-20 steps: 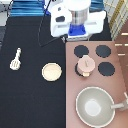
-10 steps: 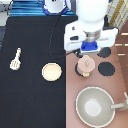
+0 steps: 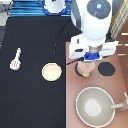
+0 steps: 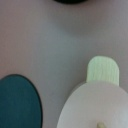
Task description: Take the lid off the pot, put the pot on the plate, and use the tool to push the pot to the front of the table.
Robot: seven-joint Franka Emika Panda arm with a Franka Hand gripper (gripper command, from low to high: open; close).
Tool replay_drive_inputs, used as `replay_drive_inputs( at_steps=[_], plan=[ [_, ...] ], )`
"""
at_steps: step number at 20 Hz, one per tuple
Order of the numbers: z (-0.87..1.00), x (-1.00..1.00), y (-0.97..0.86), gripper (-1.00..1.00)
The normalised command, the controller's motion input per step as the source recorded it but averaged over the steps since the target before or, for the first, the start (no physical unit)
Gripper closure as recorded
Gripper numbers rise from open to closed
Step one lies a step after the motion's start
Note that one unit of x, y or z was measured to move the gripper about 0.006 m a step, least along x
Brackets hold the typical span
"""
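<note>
The gripper (image 3: 89, 64) hangs directly above the pot (image 3: 86, 71), which sits on the stove counter (image 3: 120, 85) at the exterior view's right, over one of the black burners (image 3: 106, 69); whether the gripper is open or closed cannot be told, since the arm's white body covers it from above. The lid (image 4: 97, 107) is on the pot: the wrist view shows its pale round top with the little knob (image 4: 100, 124) and one pale green side tab (image 4: 103, 71) of the pot poking out from under it. The step in hand looks like lifting the lid, and doing it well probably means centring over the knob, which sits off toward the edge of the wrist view, so the lid comes straight up without dragging the light pot along. With the lid on, the pot's inside is hidden. The plate (image 3: 51, 71) lies bare on the black table (image 3: 35, 30), near the counter's edge, and the large pan (image 3: 97, 107) toward the exterior view's bottom holds nothing. The tool (image 3: 16, 59) lies well apart at the exterior view's left.
</note>
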Motion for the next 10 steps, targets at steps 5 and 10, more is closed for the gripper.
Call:
replay_drive_inputs(
  at_steps=[5, 10],
  plan=[
    [-0.46, 0.03, 0.12, -1.00],
    [-0.41, 0.00, 0.21, -1.00]
  ],
)
